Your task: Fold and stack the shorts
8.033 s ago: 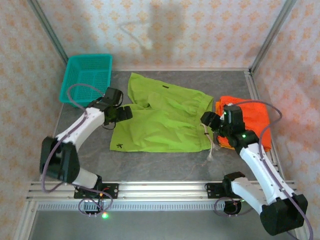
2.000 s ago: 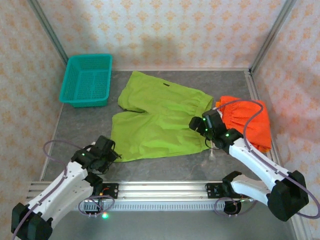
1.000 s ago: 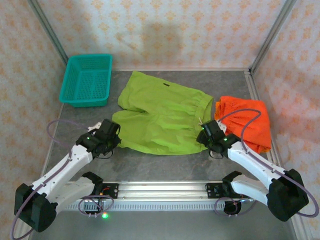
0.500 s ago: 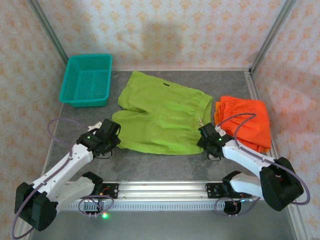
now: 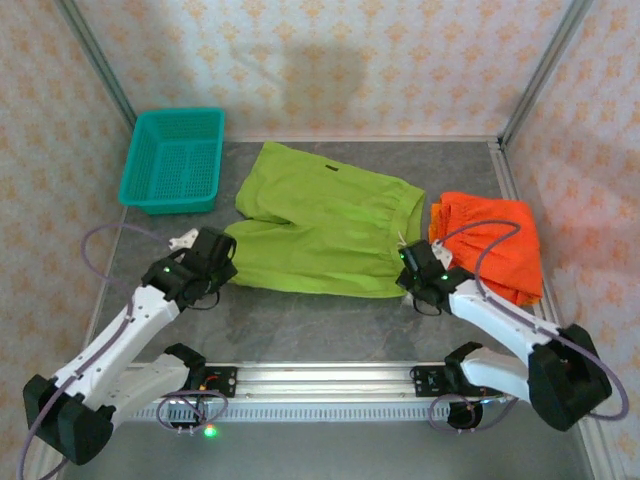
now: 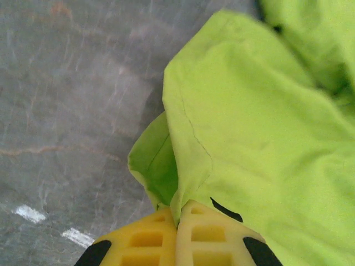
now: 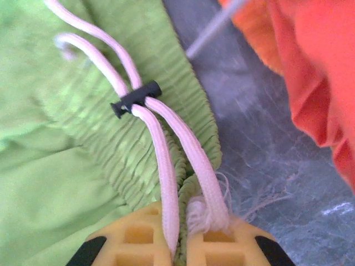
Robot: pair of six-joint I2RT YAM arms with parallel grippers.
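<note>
My left fingers (image 6: 194, 235) pinch the lime green shorts (image 5: 320, 225) at a leg hem, right fingers (image 7: 166, 241) clamp waistband and cord (image 7: 161, 144), mid-bench (image 5: 330, 330); I should lift both evenly, fold toward far edge, taut.

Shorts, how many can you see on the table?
2 that I can tell apart: lime green shorts spread out in the middle, and orange shorts bunched to their right. The orange heap may hide another pair.

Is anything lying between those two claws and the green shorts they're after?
Nothing visible. Both claws are shut on the lime green shorts: the left claw on a leg corner, the right claw on the waistband and drawstring.
</note>
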